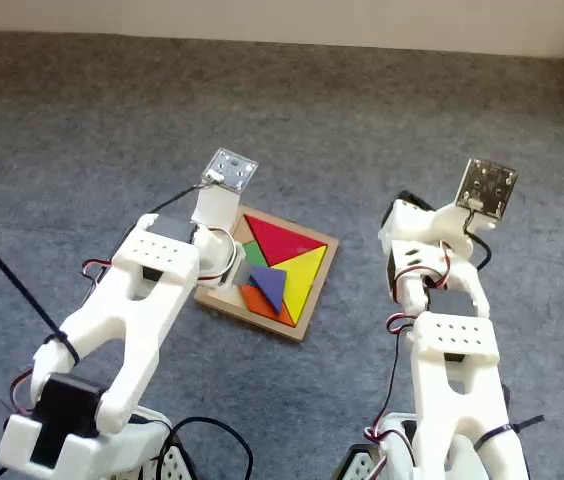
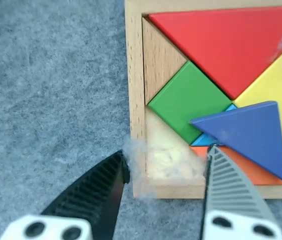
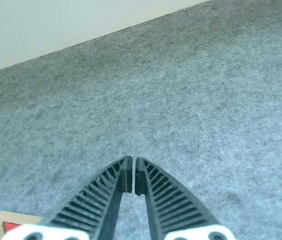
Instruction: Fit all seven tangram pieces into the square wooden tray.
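Note:
The square wooden tray [image 1: 312, 300] lies on grey carpet. In it are a red triangle [image 2: 231, 45], a yellow triangle [image 2: 281, 85], a green square [image 2: 186, 100] and an orange piece [image 2: 251, 175]. A blue triangle [image 2: 251, 132] rests askew on top of them, covering most of a light blue piece [image 2: 207, 139]. A small triangular slot [image 2: 157, 60] shows bare wood. My left gripper [image 2: 167, 152] is open astride the tray's near corner [image 2: 136, 125], its grey finger [image 2: 226, 190] by the blue triangle. A pale blurred patch [image 2: 171, 155] lies between the fingers. My right gripper [image 3: 133, 182] is shut over carpet.
The right arm [image 1: 442, 300] stands to the right of the tray, apart from it. A tray corner [image 3: 3, 222] peeks in at the right wrist view's edge. A pale wall [image 1: 282, 15] borders the far carpet. Cables [image 1: 212, 440] lie near the arm bases.

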Robot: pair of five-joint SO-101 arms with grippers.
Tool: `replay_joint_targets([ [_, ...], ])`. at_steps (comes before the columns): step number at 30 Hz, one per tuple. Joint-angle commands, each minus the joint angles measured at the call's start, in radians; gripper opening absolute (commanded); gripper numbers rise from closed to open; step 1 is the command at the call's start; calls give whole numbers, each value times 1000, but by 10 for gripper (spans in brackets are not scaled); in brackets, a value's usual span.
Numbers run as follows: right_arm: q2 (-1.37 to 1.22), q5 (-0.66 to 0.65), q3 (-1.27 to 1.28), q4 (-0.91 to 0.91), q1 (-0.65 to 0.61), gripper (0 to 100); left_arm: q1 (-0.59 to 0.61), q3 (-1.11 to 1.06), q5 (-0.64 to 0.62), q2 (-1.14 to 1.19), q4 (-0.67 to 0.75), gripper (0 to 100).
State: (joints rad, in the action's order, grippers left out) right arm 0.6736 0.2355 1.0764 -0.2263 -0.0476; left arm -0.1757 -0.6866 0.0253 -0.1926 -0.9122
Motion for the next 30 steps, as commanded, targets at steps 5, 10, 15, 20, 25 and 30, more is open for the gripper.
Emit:
replay_joint_targets([
  [5,38,-11,-8,30,-15,27,-81,-33,-32,-168,51,232],
  [10,38,-11,-8,30,-15,27,-166,-71,-120,-117,224,232],
  [15,38,-11,-8,30,-15,27,-137,-4,-118,56,285,232],
  [20,38,-12,-8,30,-15,27,-70,101,-118,156,201,232],
  [25,38,-12,-8,30,-15,27,-41,131,-118,157,98,229],
  [30,38,-12,-8,30,-15,27,22,131,-118,157,54,228],
])
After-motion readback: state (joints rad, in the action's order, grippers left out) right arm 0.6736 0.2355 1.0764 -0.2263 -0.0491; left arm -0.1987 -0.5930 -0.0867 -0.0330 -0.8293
